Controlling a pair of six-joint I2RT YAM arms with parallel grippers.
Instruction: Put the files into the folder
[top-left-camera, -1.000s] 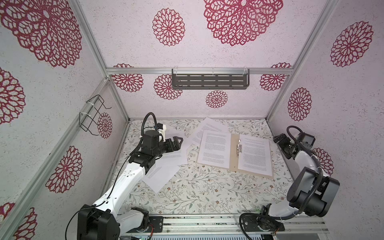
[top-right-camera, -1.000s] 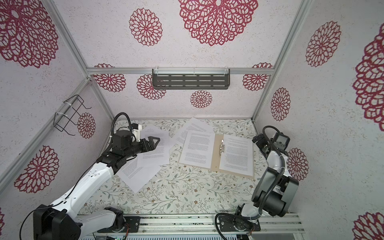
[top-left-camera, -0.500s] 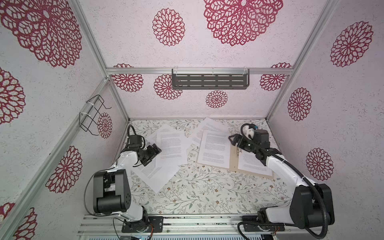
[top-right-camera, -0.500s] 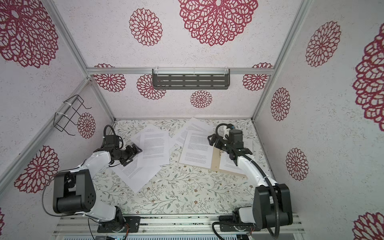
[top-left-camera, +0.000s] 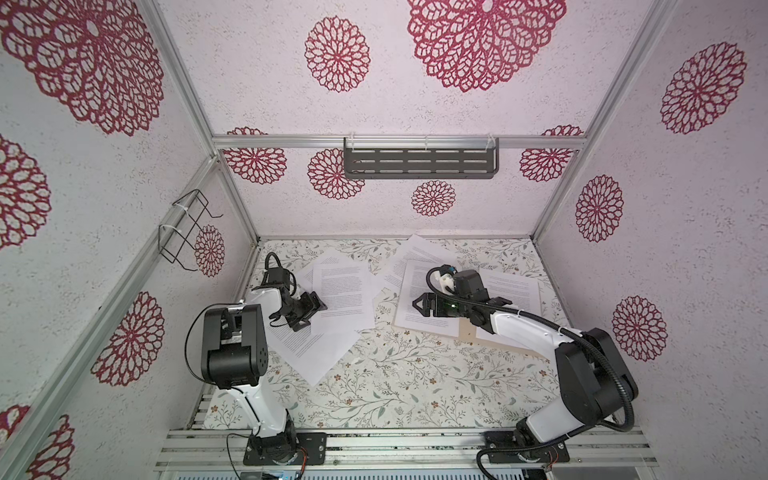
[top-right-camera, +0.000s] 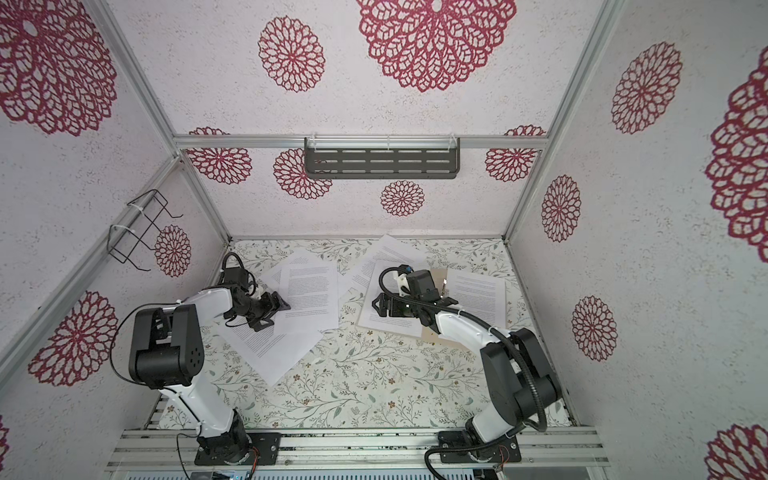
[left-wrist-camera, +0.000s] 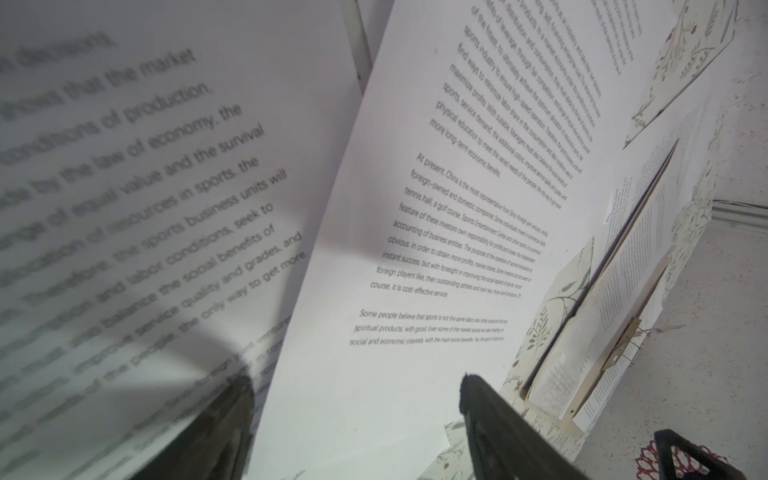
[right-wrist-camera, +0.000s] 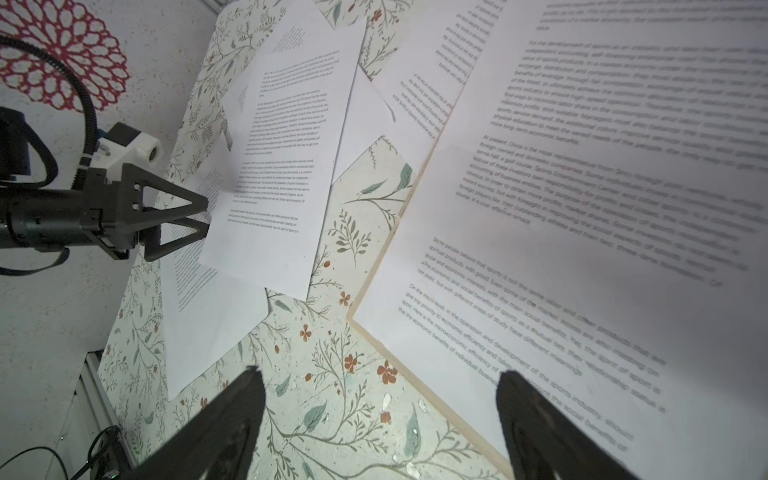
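Observation:
The tan folder (top-left-camera: 466, 330) lies open at the right of the table, with a printed sheet (top-left-camera: 409, 276) on its left leaf and another (top-left-camera: 515, 291) on its right leaf. More files lie loose: one (top-left-camera: 345, 295) at the middle left, one (top-left-camera: 320, 353) under it, and others (top-left-camera: 419, 251) at the back. My left gripper (top-left-camera: 318, 308) is open at the left edge of the middle-left sheet (left-wrist-camera: 415, 249), and that edge lies between its fingers. My right gripper (top-left-camera: 417, 305) is open just above the folder's left edge (right-wrist-camera: 431, 399).
A floral cloth (top-left-camera: 395, 374) covers the table inside a walled booth. A dark slotted shelf (top-left-camera: 419, 164) hangs on the back wall and a wire rack (top-left-camera: 185, 232) on the left wall. The arm bases stand on aluminium rails (top-left-camera: 374, 440) at the front.
The right arm swung from the right wall across the folder to its left edge. The left arm folded back, and its gripper drew left to the sheet's edge.

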